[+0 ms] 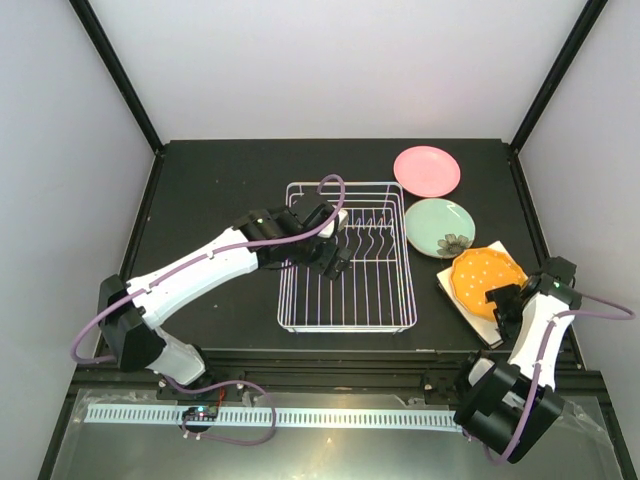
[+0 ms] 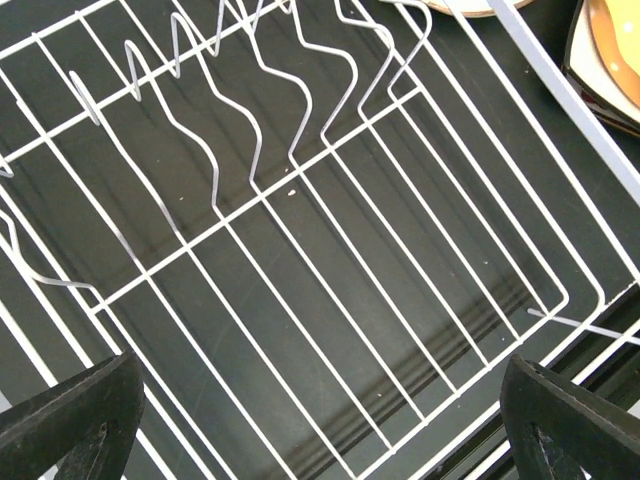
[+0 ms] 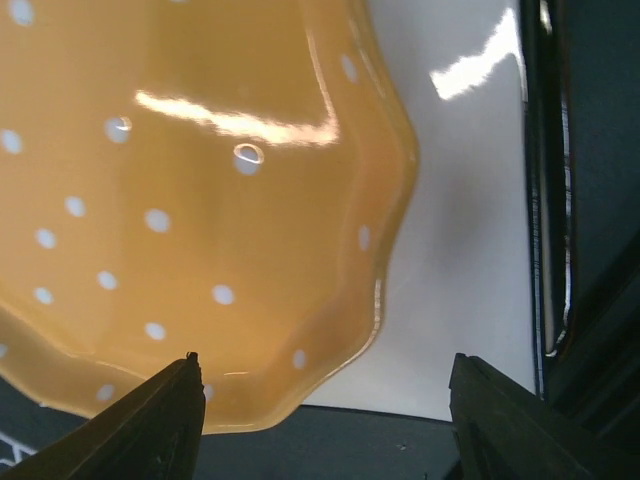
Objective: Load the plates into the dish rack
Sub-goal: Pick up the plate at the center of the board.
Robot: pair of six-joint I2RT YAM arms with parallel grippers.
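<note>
Dotted orange plate (image 3: 190, 200) on white plate (image 3: 460, 250), pincer (image 3: 325, 357) spread

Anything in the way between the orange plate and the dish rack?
Possibly: the left gripper hangs over the dish rack, above its tines. Nothing visible lies between the orange plate and the rack.

Black bench (image 1: 220, 190). Behind and beside it, white walls (image 1: 330, 60); at far corners, black posts (image 1: 120, 75); just off near edge, slotted white strip (image 1: 350, 416).

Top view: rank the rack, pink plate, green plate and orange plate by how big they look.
1. Rack, clearly largest.
2. Orange plate, green plate, pink plate: about alike, too close to rank; the orange one sits raised on a white plate, nearer the camera.
</note>
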